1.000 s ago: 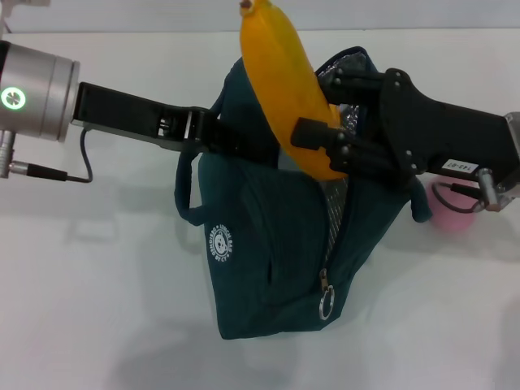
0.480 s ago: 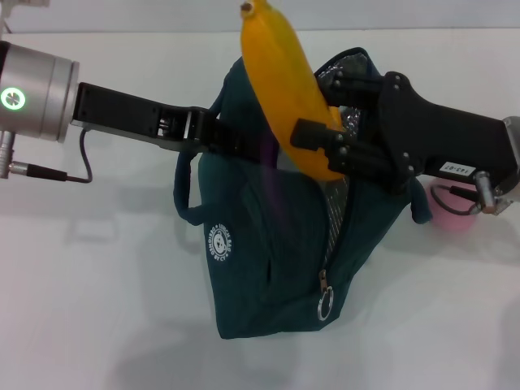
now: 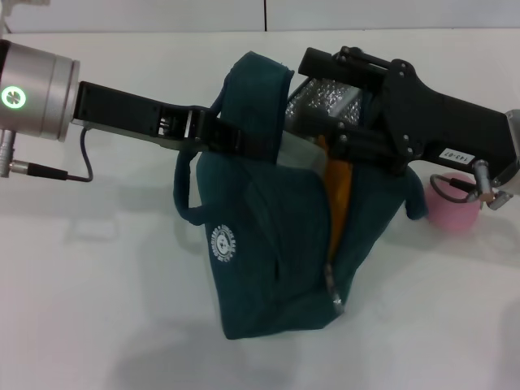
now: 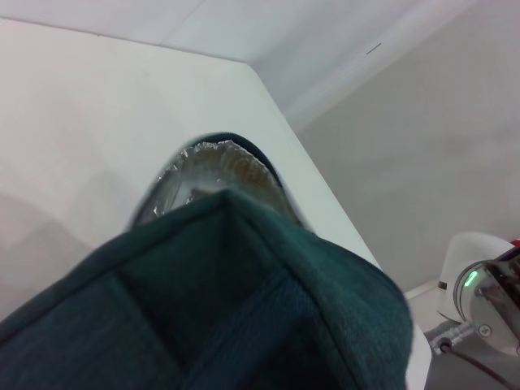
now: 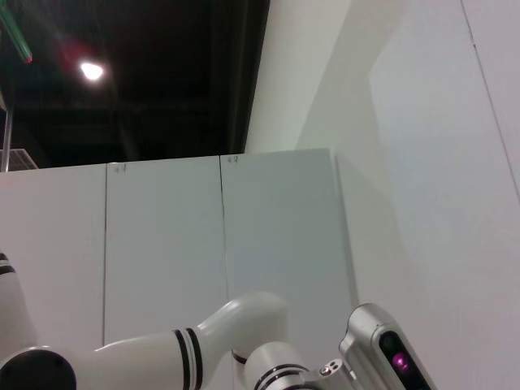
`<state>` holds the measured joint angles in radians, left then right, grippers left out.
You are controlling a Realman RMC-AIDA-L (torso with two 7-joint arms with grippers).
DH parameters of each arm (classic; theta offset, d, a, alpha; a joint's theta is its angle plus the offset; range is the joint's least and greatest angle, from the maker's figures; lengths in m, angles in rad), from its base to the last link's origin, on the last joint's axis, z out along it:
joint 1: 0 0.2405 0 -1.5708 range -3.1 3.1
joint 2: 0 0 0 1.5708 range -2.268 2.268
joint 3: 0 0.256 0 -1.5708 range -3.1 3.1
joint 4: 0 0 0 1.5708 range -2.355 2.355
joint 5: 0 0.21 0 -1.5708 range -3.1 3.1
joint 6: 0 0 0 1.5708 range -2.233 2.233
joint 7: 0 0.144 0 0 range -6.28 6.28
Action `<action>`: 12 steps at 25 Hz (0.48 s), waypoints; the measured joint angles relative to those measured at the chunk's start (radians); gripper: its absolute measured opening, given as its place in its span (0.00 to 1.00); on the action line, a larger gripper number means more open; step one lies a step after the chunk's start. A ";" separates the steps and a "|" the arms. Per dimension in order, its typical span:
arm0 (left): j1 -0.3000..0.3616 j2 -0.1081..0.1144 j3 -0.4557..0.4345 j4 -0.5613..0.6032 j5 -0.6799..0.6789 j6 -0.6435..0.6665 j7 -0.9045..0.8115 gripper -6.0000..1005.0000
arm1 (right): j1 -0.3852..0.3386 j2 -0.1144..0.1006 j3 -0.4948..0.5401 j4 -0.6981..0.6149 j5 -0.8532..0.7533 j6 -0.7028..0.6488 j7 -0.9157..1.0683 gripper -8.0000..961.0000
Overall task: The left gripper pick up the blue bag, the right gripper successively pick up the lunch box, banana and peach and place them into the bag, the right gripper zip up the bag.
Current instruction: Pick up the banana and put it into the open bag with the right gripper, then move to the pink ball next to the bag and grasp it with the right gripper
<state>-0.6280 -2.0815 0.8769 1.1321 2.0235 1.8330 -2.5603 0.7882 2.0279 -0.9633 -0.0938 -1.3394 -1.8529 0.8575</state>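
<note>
From my feed, the left gripper (image 3: 231, 140) comes in from 9 o'clock and is clamped on the blue bag (image 3: 268, 244), holding its mouth up off the white table (image 3: 97, 292). The banana (image 3: 337, 195) sits down inside the opening. Right gripper (image 3: 345, 106) hangs over the bag mouth, jaws spread apart, empty. Peach (image 3: 451, 213) sits at 3 o'clock of the bag.
</note>
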 joint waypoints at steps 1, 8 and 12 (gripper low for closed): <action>0.000 0.000 0.000 0.000 0.000 0.000 0.000 0.04 | 0.000 0.000 0.000 0.000 0.001 0.000 0.000 0.55; 0.006 0.001 -0.004 0.000 0.000 0.000 0.000 0.04 | -0.017 0.000 0.002 -0.031 0.034 -0.033 0.008 0.67; 0.011 0.003 -0.006 -0.003 0.000 0.000 0.016 0.04 | -0.085 -0.009 0.001 -0.162 0.064 -0.015 0.081 0.68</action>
<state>-0.6173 -2.0786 0.8708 1.1287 2.0236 1.8331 -2.5445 0.7032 2.0190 -0.9618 -0.2559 -1.2756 -1.8676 0.9381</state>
